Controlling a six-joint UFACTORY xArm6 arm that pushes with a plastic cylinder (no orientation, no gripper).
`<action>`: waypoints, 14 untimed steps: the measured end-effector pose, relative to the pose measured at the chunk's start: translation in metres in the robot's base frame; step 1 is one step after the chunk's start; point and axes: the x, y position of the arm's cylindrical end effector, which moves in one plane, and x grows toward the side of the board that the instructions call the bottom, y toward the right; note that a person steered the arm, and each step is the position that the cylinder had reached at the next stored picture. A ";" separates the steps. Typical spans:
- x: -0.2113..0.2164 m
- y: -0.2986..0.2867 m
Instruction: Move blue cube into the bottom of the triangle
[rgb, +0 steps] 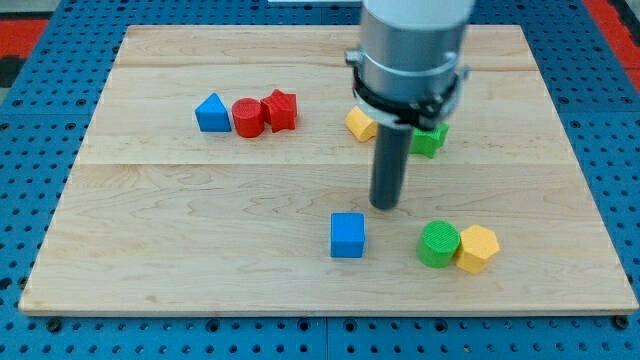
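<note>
Eight blocks were seen on the wooden board (150, 260). Blue cube (348, 236) sat near the view's bottom, centre, apart from the rest. My tip (385, 205) was placed just above and to the view's right of it, w/ a small gap, not touching. No fingers on this rig, only a rod, so nothing was pinched. Blue triangle (211, 114) lay at upper left, w/ red cylinder (247, 118) and red star (280, 110) beside it in a row. Green cylinder (438, 245) touched yellow hexagon (477, 249) at lower right. Yellow block (360, 124) and green block (430, 138) were partly hidden by the arm.
</note>
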 end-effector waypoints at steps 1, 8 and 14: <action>0.036 -0.010; 0.071 -0.160; -0.080 -0.283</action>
